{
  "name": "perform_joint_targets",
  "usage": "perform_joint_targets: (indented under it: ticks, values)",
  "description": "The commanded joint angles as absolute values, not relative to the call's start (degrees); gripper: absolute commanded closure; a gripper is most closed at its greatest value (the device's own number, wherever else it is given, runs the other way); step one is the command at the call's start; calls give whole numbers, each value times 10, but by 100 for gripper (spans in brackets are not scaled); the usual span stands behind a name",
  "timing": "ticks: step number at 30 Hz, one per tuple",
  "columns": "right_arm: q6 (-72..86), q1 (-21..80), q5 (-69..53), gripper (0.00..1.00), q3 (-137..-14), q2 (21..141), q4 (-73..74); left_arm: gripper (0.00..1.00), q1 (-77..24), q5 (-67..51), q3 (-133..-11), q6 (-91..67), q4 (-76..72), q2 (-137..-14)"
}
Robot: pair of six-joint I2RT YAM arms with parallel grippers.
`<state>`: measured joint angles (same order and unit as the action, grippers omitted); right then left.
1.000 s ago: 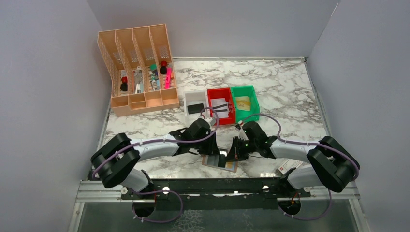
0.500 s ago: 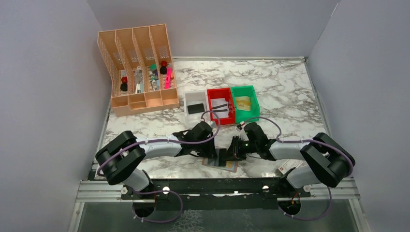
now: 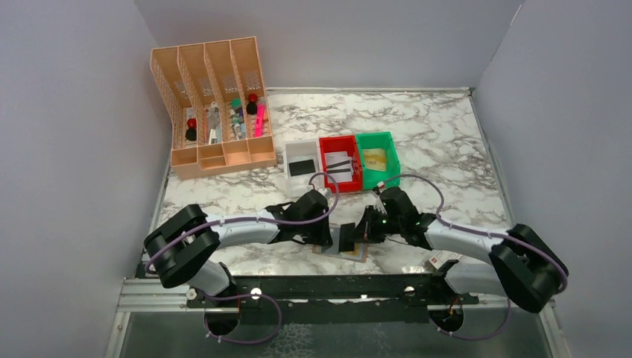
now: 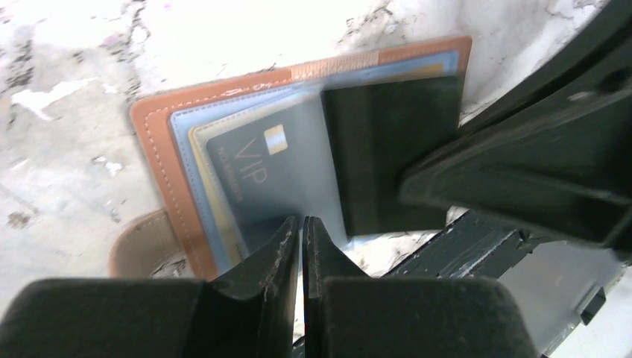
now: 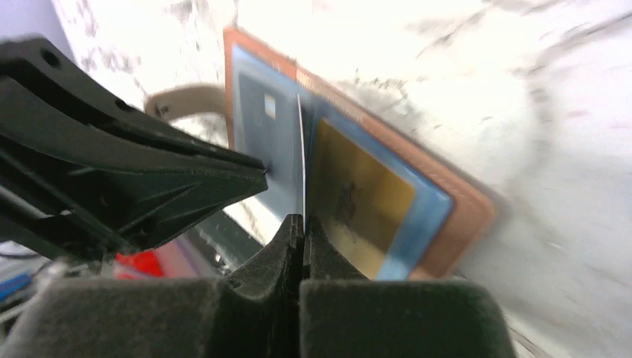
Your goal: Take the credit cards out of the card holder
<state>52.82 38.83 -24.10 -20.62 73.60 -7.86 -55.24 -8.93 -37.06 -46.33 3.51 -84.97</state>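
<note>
Right gripper [image 5: 302, 222] raised card [image 4: 373, 142] edgewise, card holder [image 4: 153, 142] open

Peach 4-slot organizer [image 3: 216, 153] stands beside white bin [image 3: 292, 151], red bin [image 3: 335, 140], green bin [image 3: 375, 137].

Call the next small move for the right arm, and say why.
Probably draw the right gripper up and away from the wallet, taking the dark card fully clear. It is shut on that card, which stands on edge over the open wallet. The left gripper, tips closed, rests at the wallet's near edge, seemingly pinning it. A VIP card and a gold card sit inside.
</note>
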Motion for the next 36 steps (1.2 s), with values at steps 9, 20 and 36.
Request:
perform_joint_targets:
  ticks: [9,20,36]
  values:
    - [313,382,10,99,-360,565,157,63,-495,-2,-398,-421,137,-744]
    - [75,389,-36,99,-564,767,15,27,-268,5,-389,-368,221,-572]
    - [-326,499,67,99,-748,1049,-32,18,-207,150,-435,-279,318,-523]
